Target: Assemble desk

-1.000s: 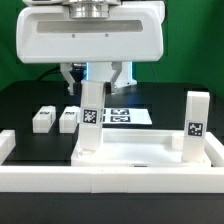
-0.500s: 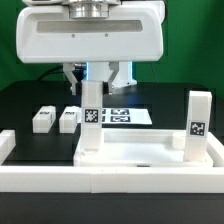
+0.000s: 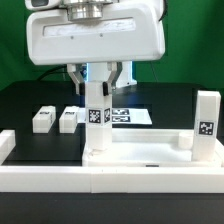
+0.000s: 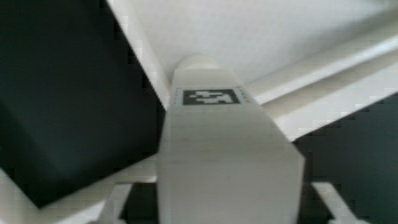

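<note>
One bench [image 3: 170, 100]: black-topped; every part listed below is being carried on it.
Arm [image 3: 95, 40]: its broad white housing is being held above the work, at the top of the exterior view.
Border rails [image 3: 110, 182]: long, low and white; the near side and the exterior view's left side of the work area are being bounded by them.
Tabletop panel [image 3: 145, 152]: white, wide and rimmed; it is being kept flat on the bench just behind the near rail, with two legs being borne upright at its ends.
Marker board [image 3: 128, 116]: thin and white, lying flat behind the panel; it is being partly hidden by the held leg.
Hand [image 3: 98, 92]: it is being kept closed on the held leg, with one finger pressed to each side of the upper part.
Held leg [image 3: 97, 128]: a white square block, being gripped upright at the panel's end on the exterior view's left; whether it is seated cannot be told.
Second upright leg [image 3: 207, 122]: being carried at the panel's end on the exterior view's right, well apart from the hand.
Loose leg [image 3: 43, 120]: being left lying on the bench at the exterior view's left.
Other loose leg [image 3: 69, 118]: being left lying just beside the first, nearer the held leg.
Tag [image 4: 214, 97]: black and white, being shown on the held leg in the wrist view.
</note>
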